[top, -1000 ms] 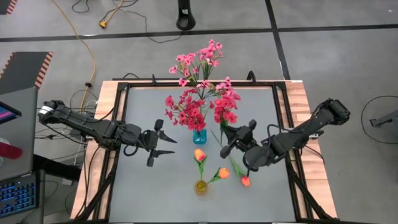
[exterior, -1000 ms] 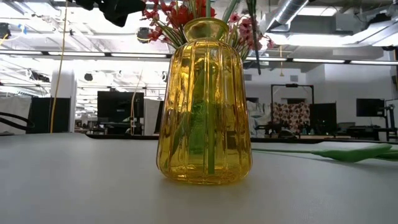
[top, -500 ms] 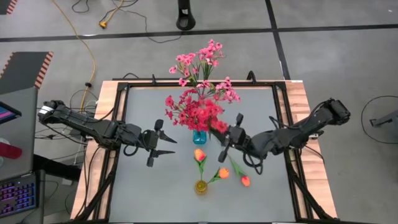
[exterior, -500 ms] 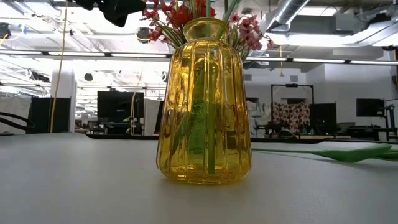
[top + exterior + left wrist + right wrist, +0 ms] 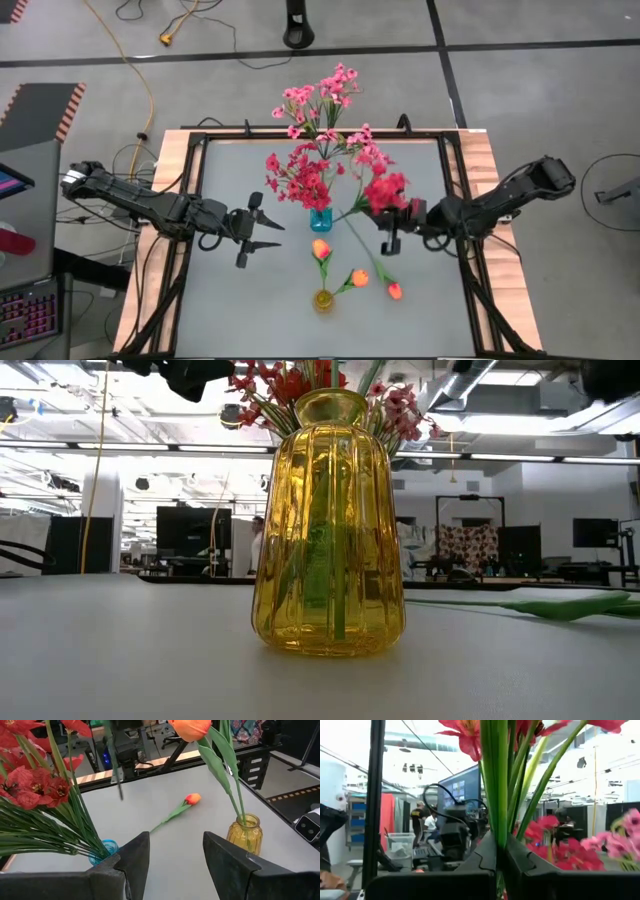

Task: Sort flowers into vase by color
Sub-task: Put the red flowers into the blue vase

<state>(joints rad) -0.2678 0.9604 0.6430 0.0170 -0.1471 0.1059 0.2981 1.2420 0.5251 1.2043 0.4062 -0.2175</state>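
**Red spray in the right gripper, on its way to the blue vase**

The right gripper (image 5: pixel 391 232) is clamped on the green stems of a red flower spray (image 5: pixel 385 190); its wrist camera shows the two dark fingers (image 5: pixel 485 857) pressed tight on either side of the bundle of stems (image 5: pixel 495 785). The blossoms stand just beyond the fingers toward the far edge of the table, and the stem (image 5: pixel 362 243) runs left from the gripper, toward the blue vase.

To do this step well, the stem's lower end has to be kept clear of the table (image 5: pixel 220 320) and of the loose orange tulip (image 5: pixel 394 291) lying near it, then turned close to upright before it goes down. The target, judging by colour, is the small blue vase (image 5: pixel 320 219) at mid-table, already full of red and pink sprays (image 5: pixel 305 180). Its mouth looks narrow and crowded, so the stem tip should come in from above, slowly, with the grip kept firm until the stem is well inside; a sideways push could tip the vase.

The blue vase sits just to the left of the held spray, toward the table's centre. The yellow ribbed vase (image 5: pixel 330 520) stands near the front edge with two orange tulips (image 5: pixel 321 248) in it.

The left gripper (image 5: pixel 258 232) waits with fingers spread wide, empty, over the left half of the table, beside the blue vase.
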